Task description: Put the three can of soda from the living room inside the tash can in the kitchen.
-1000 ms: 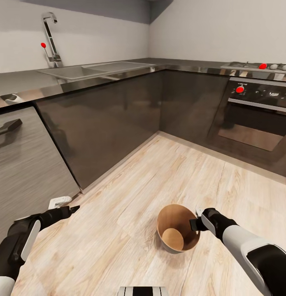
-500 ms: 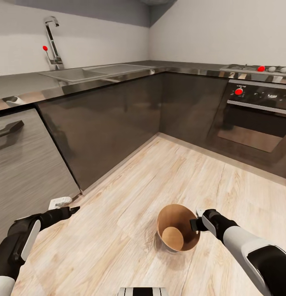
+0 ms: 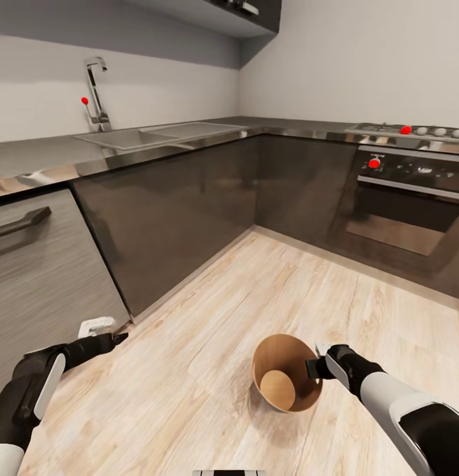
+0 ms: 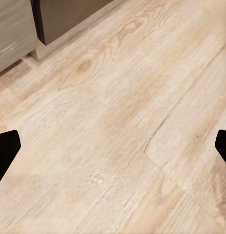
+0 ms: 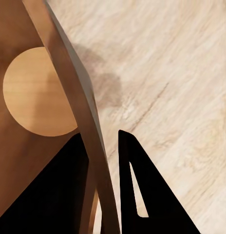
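I am in the kitchen. The tash can (image 3: 269, 350) is a tapered bin with a brown inside, tilted towards me held above the pale wood floor, and its round bottom is bare. My right gripper (image 3: 314, 367) is shut on its rim at the right side. In the right wrist view the bin's wall (image 5: 69, 78) runs between the two black fingers of my right gripper (image 5: 101, 139). My left gripper (image 3: 113, 339) hangs open and empty over the floor at the left; its fingertips (image 4: 5, 148) stand far apart. The cans of soda are out of view.
Dark cabinets (image 3: 170, 205) run along the left and the back under a grey worktop with a steel sink (image 3: 133, 135) and tap (image 3: 96, 86). The oven (image 3: 404, 205) with hob is at the right. The small white thing by the cabinet base is part of my left arm.
The head camera has tilted up, bringing a wall cabinet into view. The right gripper stays shut on the bin's rim and the left arm has not moved.
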Motion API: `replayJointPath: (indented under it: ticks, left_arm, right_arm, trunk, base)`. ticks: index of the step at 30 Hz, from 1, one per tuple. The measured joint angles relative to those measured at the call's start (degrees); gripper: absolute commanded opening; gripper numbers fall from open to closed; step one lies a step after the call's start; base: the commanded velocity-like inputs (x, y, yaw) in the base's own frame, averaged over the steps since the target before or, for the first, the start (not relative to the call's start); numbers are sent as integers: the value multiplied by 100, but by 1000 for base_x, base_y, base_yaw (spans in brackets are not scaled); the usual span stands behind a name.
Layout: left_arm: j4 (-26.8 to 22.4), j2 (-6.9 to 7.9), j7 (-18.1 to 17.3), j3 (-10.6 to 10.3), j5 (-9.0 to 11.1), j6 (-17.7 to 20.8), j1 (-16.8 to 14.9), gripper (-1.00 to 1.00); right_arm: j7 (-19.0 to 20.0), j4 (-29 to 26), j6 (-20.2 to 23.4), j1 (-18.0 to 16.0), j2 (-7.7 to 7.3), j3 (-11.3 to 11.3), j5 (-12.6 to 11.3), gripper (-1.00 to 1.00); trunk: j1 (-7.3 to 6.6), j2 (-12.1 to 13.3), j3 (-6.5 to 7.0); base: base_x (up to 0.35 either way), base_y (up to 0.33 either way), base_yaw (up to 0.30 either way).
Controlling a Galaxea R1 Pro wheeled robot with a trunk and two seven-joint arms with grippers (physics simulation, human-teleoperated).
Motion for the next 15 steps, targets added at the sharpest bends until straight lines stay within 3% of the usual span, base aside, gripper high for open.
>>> replayJointPath:
  ticks: [11, 15]
  left_arm:
    - [29, -2, 1, 2, -7, 2, -1, 100]
    - [36, -7, 2, 2, -7, 2, -1, 100]
  right_arm:
    - [11, -12, -76, 154, -26, 11, 14, -100]
    - [130, -14, -77, 156, -44, 4, 0, -100]
  trunk:
    - [-28, 15, 244]
    - [-116, 174, 316]
  base:
    - [0, 0, 0]
    - [0, 0, 0]
